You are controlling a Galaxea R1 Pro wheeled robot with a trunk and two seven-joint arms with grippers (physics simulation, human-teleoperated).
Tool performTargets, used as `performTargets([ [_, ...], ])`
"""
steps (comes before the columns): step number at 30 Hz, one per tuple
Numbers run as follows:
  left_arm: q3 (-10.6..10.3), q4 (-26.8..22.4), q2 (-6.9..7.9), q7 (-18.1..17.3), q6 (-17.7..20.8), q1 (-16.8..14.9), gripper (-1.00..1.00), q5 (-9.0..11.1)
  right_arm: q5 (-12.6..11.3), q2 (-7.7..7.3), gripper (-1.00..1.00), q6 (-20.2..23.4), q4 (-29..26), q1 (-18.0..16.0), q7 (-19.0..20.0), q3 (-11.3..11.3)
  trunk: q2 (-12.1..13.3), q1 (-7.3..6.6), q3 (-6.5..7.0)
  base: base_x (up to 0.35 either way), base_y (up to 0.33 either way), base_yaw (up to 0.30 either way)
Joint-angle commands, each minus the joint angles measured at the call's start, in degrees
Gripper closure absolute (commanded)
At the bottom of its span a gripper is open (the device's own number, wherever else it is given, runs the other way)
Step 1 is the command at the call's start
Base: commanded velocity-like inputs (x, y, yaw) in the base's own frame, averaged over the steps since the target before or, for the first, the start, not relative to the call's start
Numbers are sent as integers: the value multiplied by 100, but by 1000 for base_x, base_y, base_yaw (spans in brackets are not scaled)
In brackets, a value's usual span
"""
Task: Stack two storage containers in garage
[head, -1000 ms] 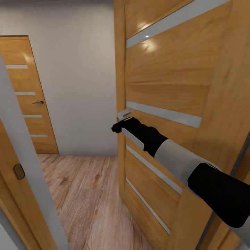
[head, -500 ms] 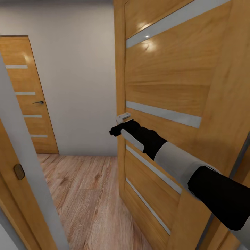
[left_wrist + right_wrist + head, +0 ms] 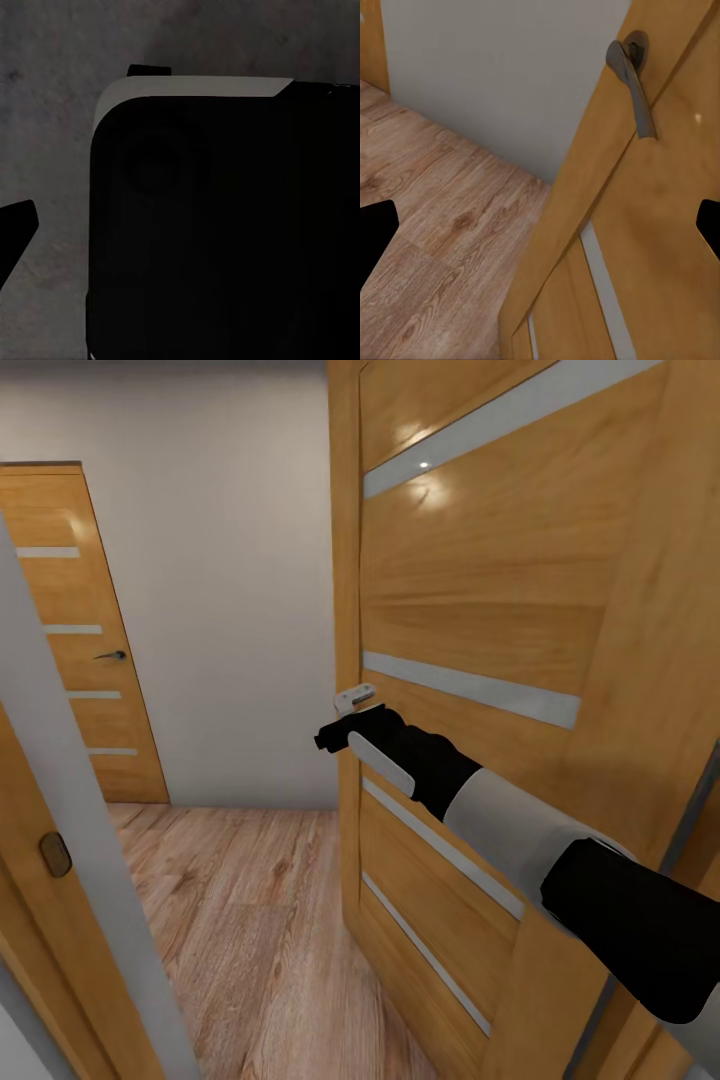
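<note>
the right gripper point(image 3: 330, 736), fingers spread apart, reaches beside the grey door handle point(image 3: 631, 82) of an open wooden door point(image 3: 480, 620); wood plank floor point(image 3: 250, 920) at seven o'clock, a closed door point(image 3: 85, 630) at nine. left gripper's state cannot be told.

head: bright, glare on door point(image 3: 470, 550) | left wrist: dim | focus: sharp

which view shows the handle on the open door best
The right wrist view: the grey lever handle sits unobstructed on the open door, seen whole from rosette to tip. The head view catches just a small pale piece of it, right above the right gripper. The left wrist view looks at a dark robot part.
</note>
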Motion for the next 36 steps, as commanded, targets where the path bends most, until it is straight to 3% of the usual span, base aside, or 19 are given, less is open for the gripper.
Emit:
performTargets([
  [1,4,5,-1,-13,-17,-3,-100,41,-58,0,-100,5,-3,-10,-54,17,-4,0,-7,0,0,0],
  [13,4,5,-3,-31,-20,-3,-100,41,-61,0,-100,-4,-3,-10,-54,14,-4,0,-7,4,0,0],
  [28,-5,5,-3,-84,-8,-3,-100,41,-20,0,-100,-137,-3,-10,-88,61,-4,0,-7,285,0,0],
  [36,-5,5,-3,-75,-15,-3,-100,41,-19,0,-100,-136,-3,-6,-165,68,-4,0,-7,68,0,0],
])
